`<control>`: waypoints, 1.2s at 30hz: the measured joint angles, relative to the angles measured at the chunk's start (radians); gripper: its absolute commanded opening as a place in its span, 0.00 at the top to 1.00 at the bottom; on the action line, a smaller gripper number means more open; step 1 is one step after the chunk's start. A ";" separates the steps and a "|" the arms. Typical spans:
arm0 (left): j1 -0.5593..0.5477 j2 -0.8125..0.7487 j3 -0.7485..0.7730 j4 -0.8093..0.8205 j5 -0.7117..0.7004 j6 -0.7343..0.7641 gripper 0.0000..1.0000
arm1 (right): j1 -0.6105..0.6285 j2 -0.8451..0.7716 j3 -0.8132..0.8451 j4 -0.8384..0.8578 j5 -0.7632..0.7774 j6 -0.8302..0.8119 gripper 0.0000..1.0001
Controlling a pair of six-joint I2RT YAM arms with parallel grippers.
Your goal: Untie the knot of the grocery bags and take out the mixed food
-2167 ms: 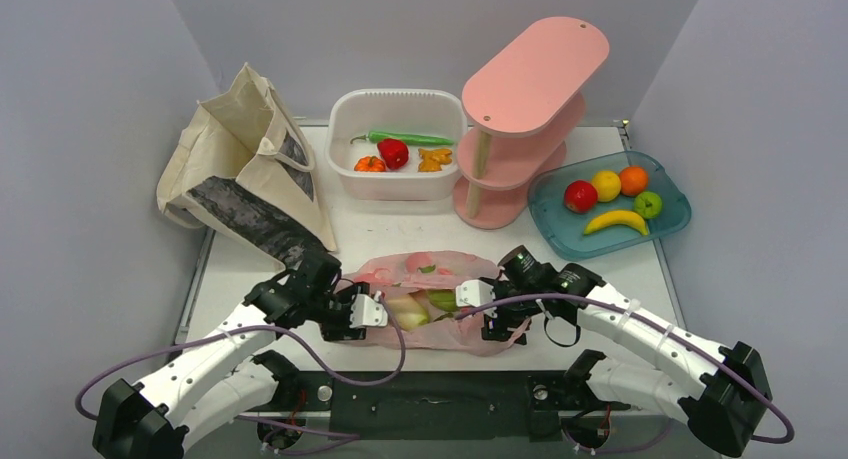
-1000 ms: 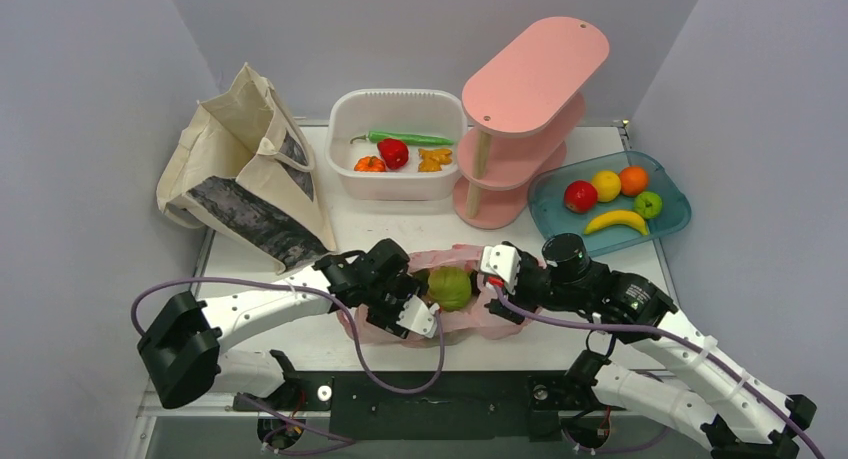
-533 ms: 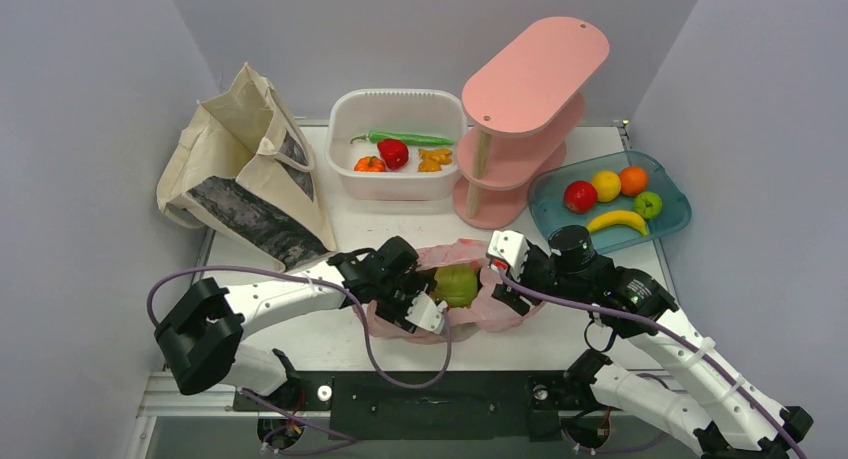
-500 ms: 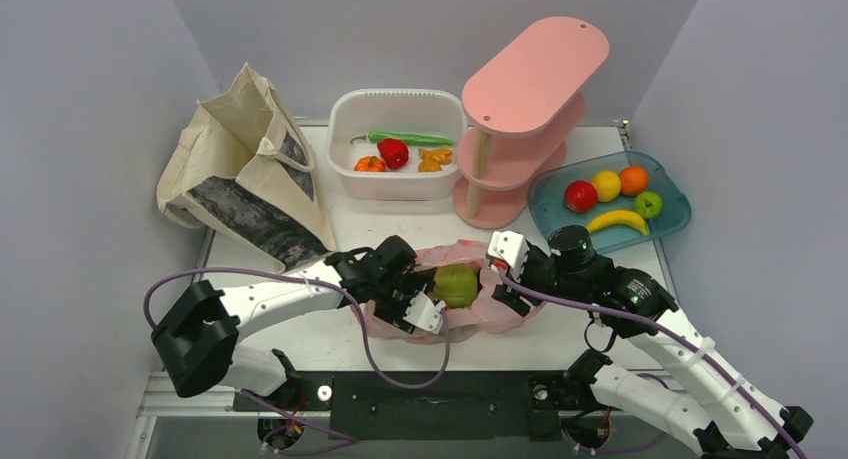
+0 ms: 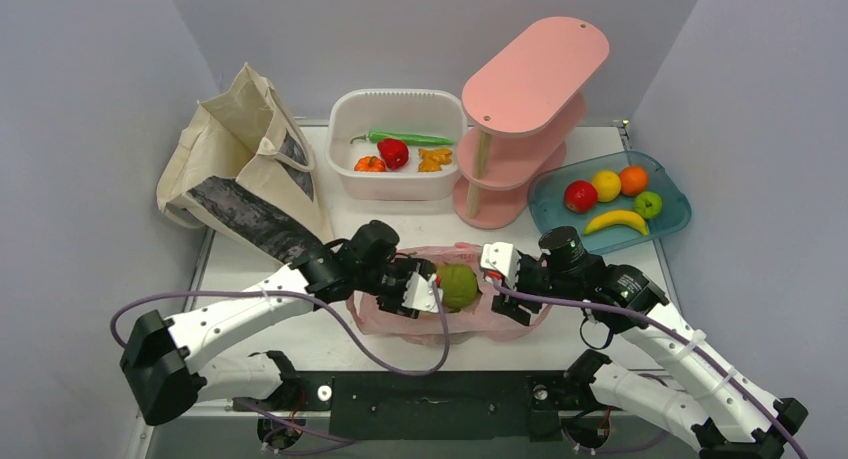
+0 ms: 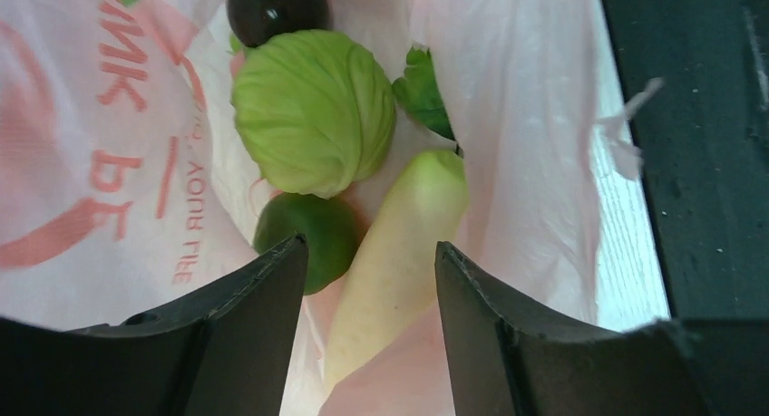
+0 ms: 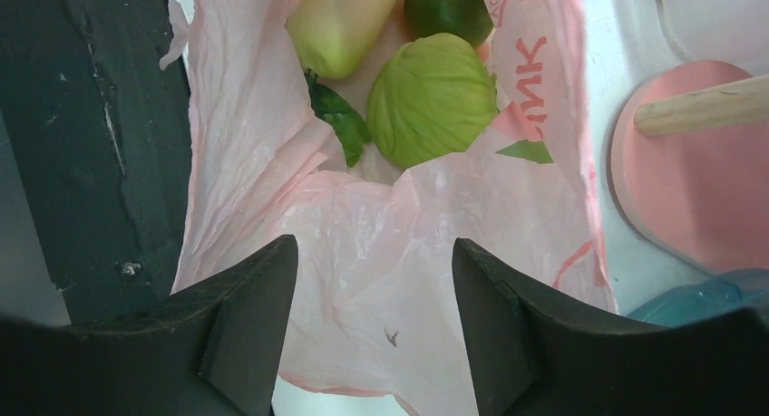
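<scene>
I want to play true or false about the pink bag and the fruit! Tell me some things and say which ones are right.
1. The pink bag is open and a round green cabbage shows inside. True.
2. The banana lies in the white tub. False: it lies on the blue tray with the other fruit.
3. The left gripper is squeezing the cabbage. False: its jaws stand open and empty above the bag.
4. A long white radish lies in the pink bag beside the cabbage. True.
5. The right gripper is open over the pink bag. True.
</scene>
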 measured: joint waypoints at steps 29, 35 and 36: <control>-0.086 0.311 -0.088 0.197 -0.242 0.041 0.38 | 0.010 0.002 -0.066 -0.041 0.003 -0.053 0.44; -0.104 0.354 -0.073 0.238 -0.309 -0.031 0.33 | 0.011 0.003 -0.083 -0.048 0.005 -0.067 0.40; -0.104 0.368 -0.069 0.248 -0.320 -0.034 0.32 | 0.011 0.004 -0.084 -0.050 0.005 -0.068 0.40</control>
